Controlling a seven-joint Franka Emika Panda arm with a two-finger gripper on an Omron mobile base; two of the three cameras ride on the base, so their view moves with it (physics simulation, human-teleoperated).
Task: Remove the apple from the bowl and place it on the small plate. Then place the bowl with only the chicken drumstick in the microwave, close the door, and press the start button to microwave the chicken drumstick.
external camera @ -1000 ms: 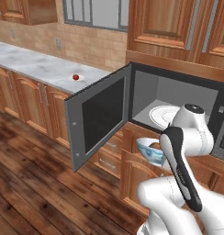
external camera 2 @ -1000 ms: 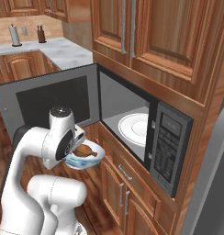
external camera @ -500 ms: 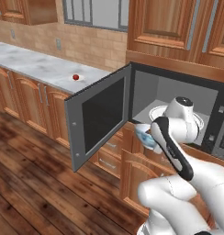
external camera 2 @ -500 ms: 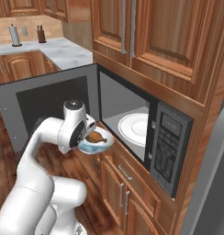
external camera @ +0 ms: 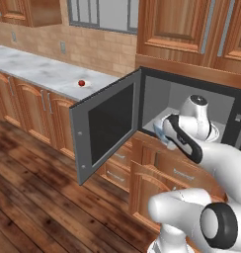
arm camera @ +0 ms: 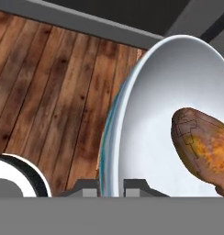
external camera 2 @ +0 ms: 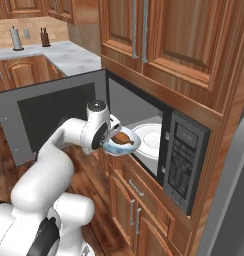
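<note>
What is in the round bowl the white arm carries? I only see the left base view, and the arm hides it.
Observer: A golden-brown lumpy chicken drumstick lies alone in the shallow pale grey-blue bowl.
Operator: Is it on the spinny plate?
Observer: No, it hangs at the grey microwave's opening, in front of the white round turntable disc.
Operator: Might it drop?
Observer: The gripper is shut on its rim.
</note>
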